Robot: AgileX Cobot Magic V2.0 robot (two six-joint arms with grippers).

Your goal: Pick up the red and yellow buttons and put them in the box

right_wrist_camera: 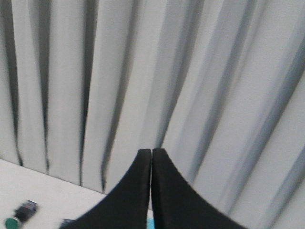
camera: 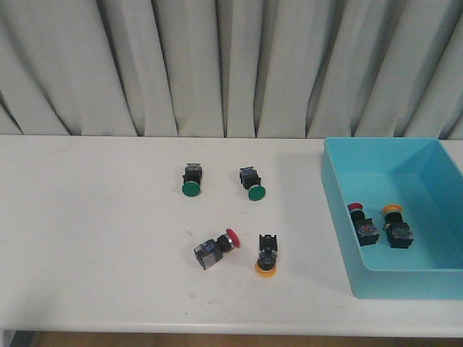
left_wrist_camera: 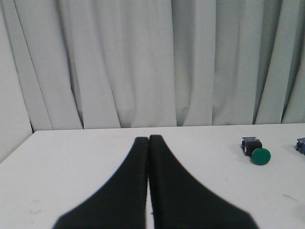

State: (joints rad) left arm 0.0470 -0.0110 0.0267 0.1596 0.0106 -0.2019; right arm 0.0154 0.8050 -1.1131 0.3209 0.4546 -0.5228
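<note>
A red button (camera: 218, 247) and a yellow button (camera: 267, 255) lie on the white table near its front middle. A second red button (camera: 363, 225) and a second yellow button (camera: 396, 225) lie inside the turquoise box (camera: 336, 184) at the right. Neither gripper shows in the front view. My left gripper (left_wrist_camera: 149, 139) is shut and empty, held over the left part of the table. My right gripper (right_wrist_camera: 151, 151) is shut and empty, raised and facing the curtain; a sliver of the box (right_wrist_camera: 149, 223) shows between its fingers.
Two green-capped switches (camera: 191, 180) (camera: 252, 184) lie behind the loose buttons; one shows in the left wrist view (left_wrist_camera: 256, 150) and one in the right wrist view (right_wrist_camera: 20, 213). A grey pleated curtain (camera: 217, 65) hangs behind the table.
</note>
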